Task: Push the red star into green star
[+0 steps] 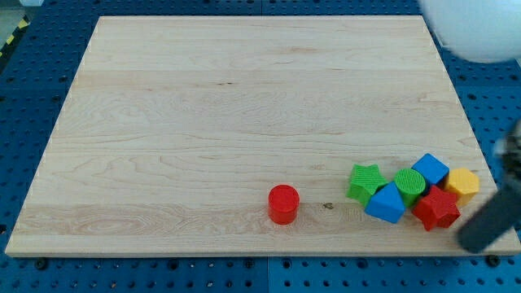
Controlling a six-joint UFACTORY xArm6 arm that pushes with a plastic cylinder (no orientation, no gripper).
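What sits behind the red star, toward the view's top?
Behind the red star: a blue cube, a green cylinder and a yellow block. The star overlaps their lower edges. My tip is not distinguishable.

My tip (pixel 470 242) blurred, perhaps off-board.

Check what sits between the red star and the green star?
In the camera view, the blue triangular block lies between the red star and the green star, with the green cylinder just above that line.

Star (pixel 436 208) lies right of star (pixel 365 181) — others between, seemingly touching.
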